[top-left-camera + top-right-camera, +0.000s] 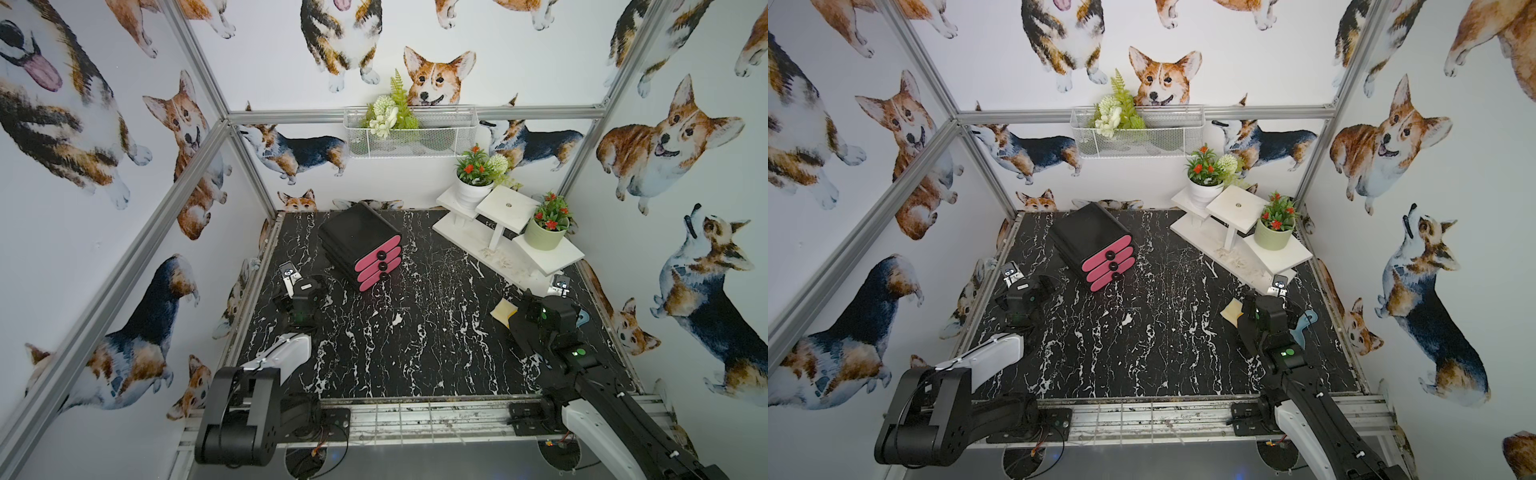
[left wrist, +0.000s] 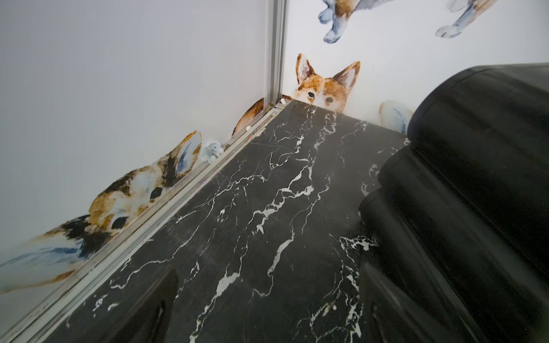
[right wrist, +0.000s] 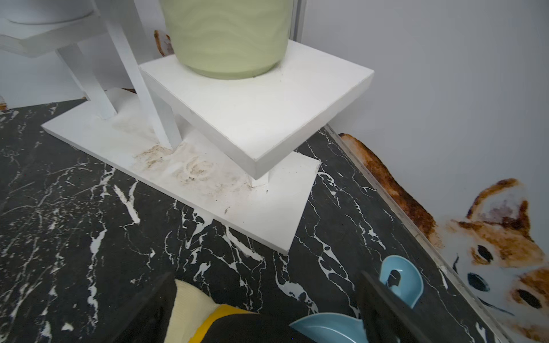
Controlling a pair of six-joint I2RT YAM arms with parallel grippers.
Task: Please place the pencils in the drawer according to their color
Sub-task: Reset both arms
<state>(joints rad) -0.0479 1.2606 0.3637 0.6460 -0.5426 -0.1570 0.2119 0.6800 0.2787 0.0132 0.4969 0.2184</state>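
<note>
Drawer (image 1: 365,249) back-left on worktop (image 1: 415,340), three fronts shut; no pencils visible. Left fingers (image 2: 148,308) spread, empty, nearer, drawer just beside. Right fingers (image 3: 383,306) spread, empty, over sponge (image 3: 190,303).

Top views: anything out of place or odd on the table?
No pencils are visible anywhere. The drawer sits skewed to the table edges, all three fronts shut. Brownish grime marks the white plant stand's base. A sponge and blue scoop lie nearby.
</note>
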